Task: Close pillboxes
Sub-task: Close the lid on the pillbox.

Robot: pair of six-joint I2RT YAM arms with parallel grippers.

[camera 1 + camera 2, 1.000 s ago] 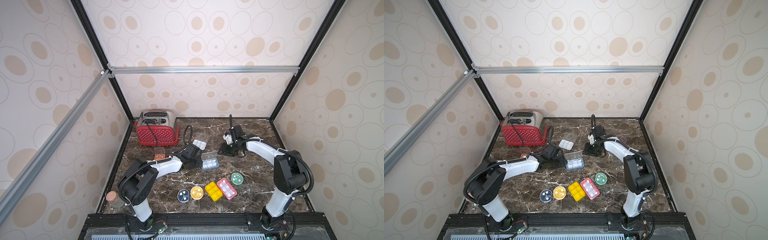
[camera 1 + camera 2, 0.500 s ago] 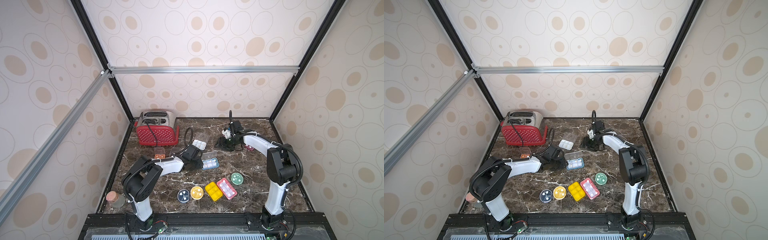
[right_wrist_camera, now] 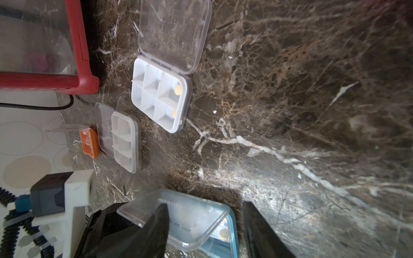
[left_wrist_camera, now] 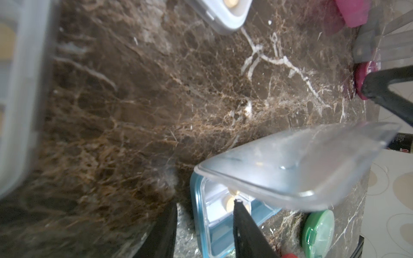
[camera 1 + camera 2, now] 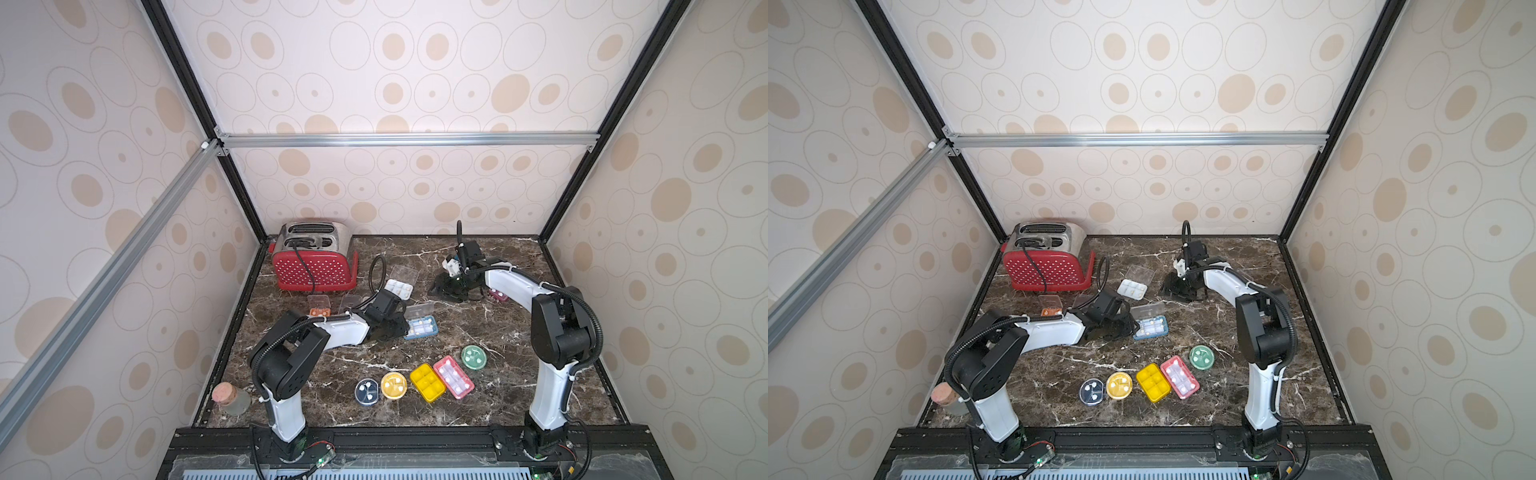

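A blue pillbox point(image 5: 423, 327) lies mid-table with its clear lid point(image 4: 290, 165) half raised. My left gripper point(image 4: 205, 202) is open and straddles the box's near wall, one finger point(image 4: 248, 230) over the compartments and the other outside on the marble; in both top views the left gripper point(image 5: 1128, 325) is against the box's left side. My right gripper point(image 3: 205, 203) is open with nothing between its fingers and points at the same box from the back, a short way off point(image 5: 442, 291). An open white pillbox point(image 3: 159, 93), a smaller white one point(image 3: 125, 143) and an orange one point(image 3: 89, 143) lie beyond.
A red dotted toaster point(image 5: 316, 266) stands at the back left, with its cord. A maroon pillbox point(image 5: 498, 296) lies beside the right arm. Round dark blue point(image 5: 367, 391), yellow point(image 5: 393, 385) and green point(image 5: 474, 356) boxes and rectangular yellow point(image 5: 427, 382) and red point(image 5: 453, 377) boxes lie near the front. A corked jar point(image 5: 232, 399) stands front left.
My left gripper's fingers have drawn closer together at the blue pillbox. The right arm has swung its elbow inward, and its gripper has shifted slightly left toward that box.
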